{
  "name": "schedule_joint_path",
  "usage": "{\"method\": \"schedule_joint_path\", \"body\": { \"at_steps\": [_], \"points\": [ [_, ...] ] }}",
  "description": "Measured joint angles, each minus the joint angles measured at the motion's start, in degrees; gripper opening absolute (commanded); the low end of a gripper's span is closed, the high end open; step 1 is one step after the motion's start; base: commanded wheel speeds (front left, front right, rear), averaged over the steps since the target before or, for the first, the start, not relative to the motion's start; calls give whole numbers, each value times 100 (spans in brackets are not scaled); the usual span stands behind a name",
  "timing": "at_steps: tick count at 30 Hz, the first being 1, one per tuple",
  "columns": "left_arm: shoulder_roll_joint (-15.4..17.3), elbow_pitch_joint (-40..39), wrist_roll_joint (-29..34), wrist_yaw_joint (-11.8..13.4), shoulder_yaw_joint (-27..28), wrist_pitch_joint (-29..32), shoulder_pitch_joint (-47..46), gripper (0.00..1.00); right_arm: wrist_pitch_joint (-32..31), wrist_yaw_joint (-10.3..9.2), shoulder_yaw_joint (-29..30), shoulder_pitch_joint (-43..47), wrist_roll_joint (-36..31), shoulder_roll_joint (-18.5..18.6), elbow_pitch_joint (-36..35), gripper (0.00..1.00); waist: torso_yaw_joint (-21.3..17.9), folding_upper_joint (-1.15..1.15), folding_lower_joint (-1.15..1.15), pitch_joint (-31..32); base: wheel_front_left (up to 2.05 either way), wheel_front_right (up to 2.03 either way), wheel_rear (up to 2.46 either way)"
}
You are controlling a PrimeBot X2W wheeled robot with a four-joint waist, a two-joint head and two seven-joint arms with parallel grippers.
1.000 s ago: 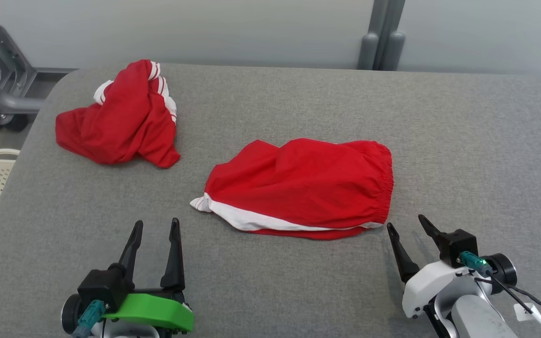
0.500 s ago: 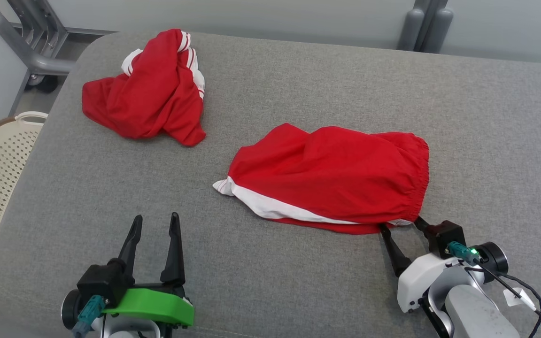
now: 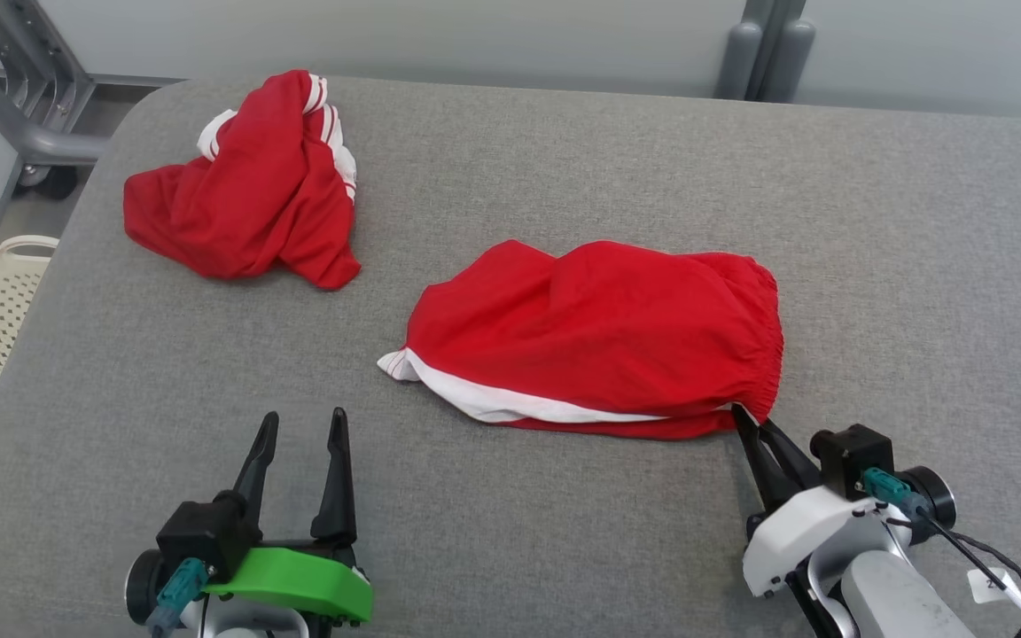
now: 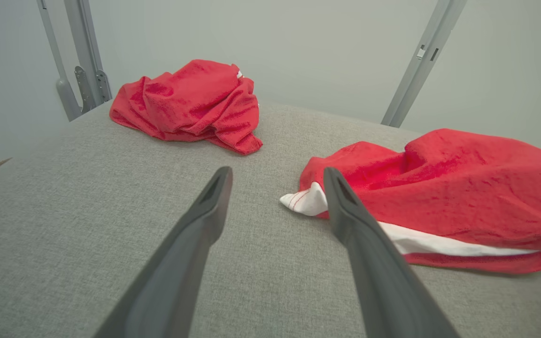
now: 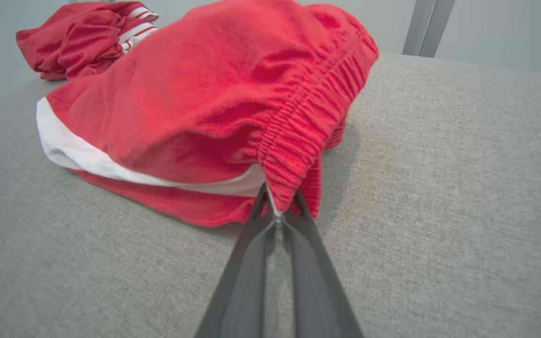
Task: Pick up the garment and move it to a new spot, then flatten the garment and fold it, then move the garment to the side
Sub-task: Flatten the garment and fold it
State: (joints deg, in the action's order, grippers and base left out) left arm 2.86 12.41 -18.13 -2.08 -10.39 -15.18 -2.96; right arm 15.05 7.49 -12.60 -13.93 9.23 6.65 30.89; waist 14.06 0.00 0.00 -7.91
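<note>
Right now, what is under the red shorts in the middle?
The shorts lie on the grey table; a lower red layer peeks out under their white stripe. Anything else underneath is covered.

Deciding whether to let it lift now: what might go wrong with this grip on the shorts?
The right gripper pinches only the near corner of the waistband of the red shorts; this bite may slip.
The left gripper is open and off the cloth, so a one-sided lift could bunch them.
</note>
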Motion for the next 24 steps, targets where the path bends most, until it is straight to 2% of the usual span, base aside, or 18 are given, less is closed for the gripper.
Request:
{"method": "schedule_joint_path", "body": {
  "at_steps": [9,18,24],
  "points": [
    [-1,624,-15,-210,-307,1,-242,100,0,0,49,554,380,330,-469,0,-341,0,0,126,0,0,0],
    [5,1807,-223,-498,-960,236,-778,100,0,0,-34,491,478,945,-354,0,-674,0,0,221,0,0,0],
    [94,2224,-547,-523,-1567,480,-1021,100,0,1,-165,330,523,1043,-234,0,-795,0,0,239,0,0,0]
  ]
}}
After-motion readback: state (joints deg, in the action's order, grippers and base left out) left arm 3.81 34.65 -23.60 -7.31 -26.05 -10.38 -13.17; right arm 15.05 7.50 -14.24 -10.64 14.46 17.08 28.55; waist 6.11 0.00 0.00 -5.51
